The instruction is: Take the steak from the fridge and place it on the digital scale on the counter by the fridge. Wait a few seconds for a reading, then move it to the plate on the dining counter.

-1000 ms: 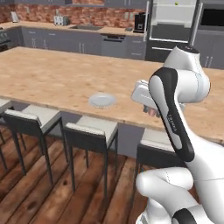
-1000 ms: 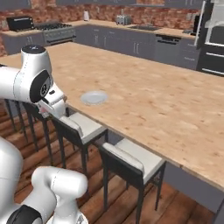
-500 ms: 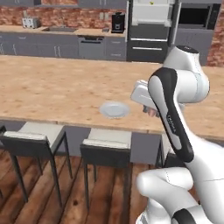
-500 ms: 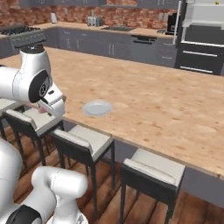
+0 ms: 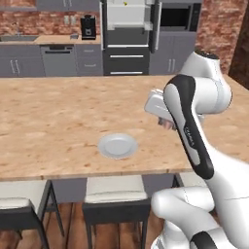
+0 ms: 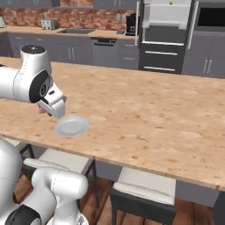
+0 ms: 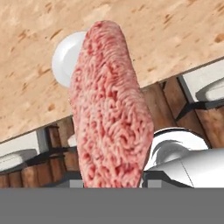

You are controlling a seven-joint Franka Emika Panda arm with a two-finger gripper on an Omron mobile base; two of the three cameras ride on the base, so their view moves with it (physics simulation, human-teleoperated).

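Tool (image 5: 165,124) sits at the near edge of the desk (image 5: 53,121), carried on the bent white arm. In the left base view only a sliver of pink shows under the white hand housing; in the right base view the tool (image 6: 44,110) is mostly masked by the housing, with a trace of pink at its lower edge.

Steak (image 7: 109,109): held in the tool, pinched at its lower end. The tips themselves are covered by the meat in the hand view, so the pinch is read from the slab standing up along the tool axis with nothing else under it. The slab is edge-on, pinkish-red, with a coarse mottled surface.

Plate (image 5: 117,146): round, pale grey, lying flat on the desk near its front edge. It is off to the side of the tool and slightly lower, not touching it. In the right base view the plate (image 6: 71,126) is just beside and below the hand. In the hand view the plate (image 7: 65,57) is partly hidden behind the steak's upper end.

Stools (image 5: 115,192) with white cushions stand under the desk's front edge, below the tool.

Fridge (image 5: 127,34): far beyond the tool, across the desk, against the back wall, with its upper door open and the white interior visible. A black coffee machine (image 5: 88,26) stands on the back worktop beside the fridge.
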